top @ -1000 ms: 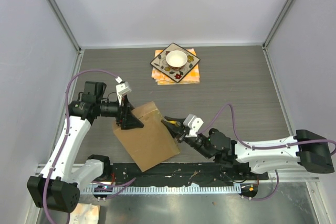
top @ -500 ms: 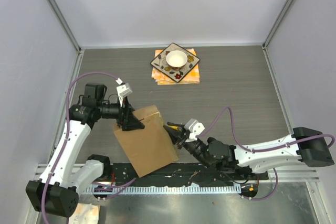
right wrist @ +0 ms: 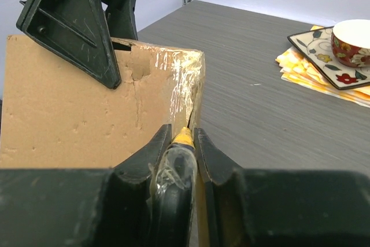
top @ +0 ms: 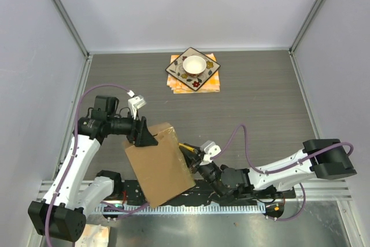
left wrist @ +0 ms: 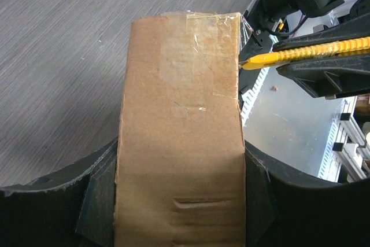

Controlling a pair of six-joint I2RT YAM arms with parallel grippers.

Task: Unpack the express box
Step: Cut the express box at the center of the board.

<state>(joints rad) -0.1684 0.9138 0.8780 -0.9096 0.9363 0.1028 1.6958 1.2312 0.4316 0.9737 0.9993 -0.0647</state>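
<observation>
The express box (top: 159,163), plain brown cardboard, stands tilted on edge near the table's front. My left gripper (top: 144,134) is shut on its upper edge, and in the left wrist view the box (left wrist: 179,114) fills the gap between both fingers (left wrist: 98,201). My right gripper (top: 193,153) is shut on a yellow box cutter (top: 186,147). In the right wrist view the cutter's tip (right wrist: 184,138) sits in the split, taped seam at the box's (right wrist: 69,120) corner. The left wrist view shows the cutter (left wrist: 306,53) touching the box's right edge by clear tape.
An orange-patterned square plate (top: 182,73) with a white bowl (top: 193,63) lies on orange napkins (top: 211,84) at the table's back middle. Grey walls stand on both sides. The arms' base rail (top: 231,201) runs along the near edge behind the box.
The right gripper with the cutter has slid toward the near edge along the box's right side, its arm folding leftward. The left gripper and box have shifted slightly down and nearer.
</observation>
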